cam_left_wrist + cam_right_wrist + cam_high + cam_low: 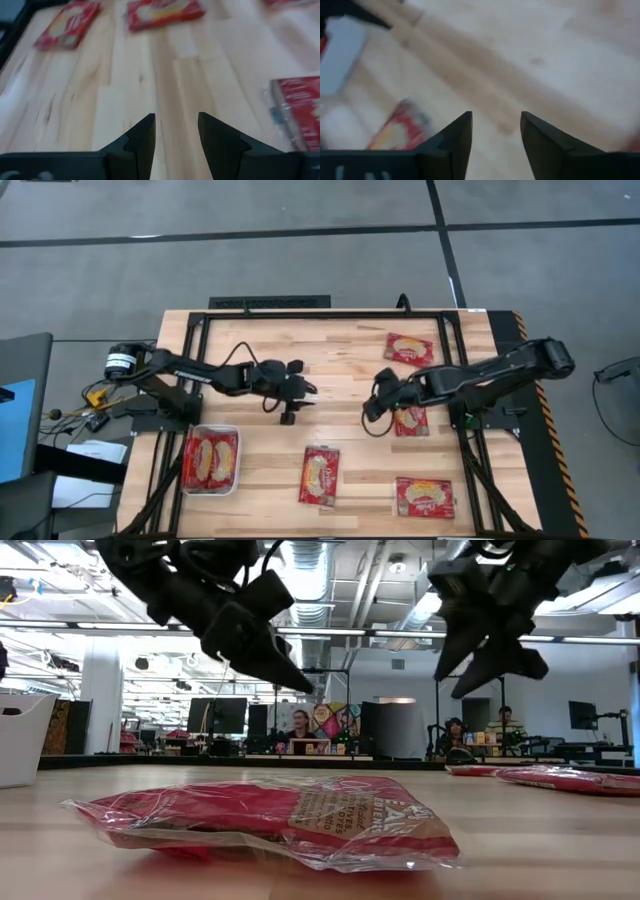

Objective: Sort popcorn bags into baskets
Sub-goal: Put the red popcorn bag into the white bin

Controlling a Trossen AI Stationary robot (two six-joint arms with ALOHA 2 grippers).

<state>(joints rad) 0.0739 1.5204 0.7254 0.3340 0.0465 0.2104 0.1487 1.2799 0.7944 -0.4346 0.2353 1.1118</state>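
Observation:
Four red popcorn bags lie flat on the wooden table: one far right [408,347], one under my right arm [411,421], one near the centre [320,475] and one near right [425,497]. The white basket [232,432] stands at the near left and holds two more bags [210,459]. My left gripper [312,392] hovers open over bare wood at the table's middle, nothing between its fingers [142,137]. My right gripper [368,412] hangs open above the table, just left of the bag under its arm, and is empty in the right wrist view [496,125].
A black metal frame [330,313] runs along the table's far edge and both sides. Bare wood lies between the two grippers and the near centre bag [270,815]. People sit at desks in the room beyond the far edge.

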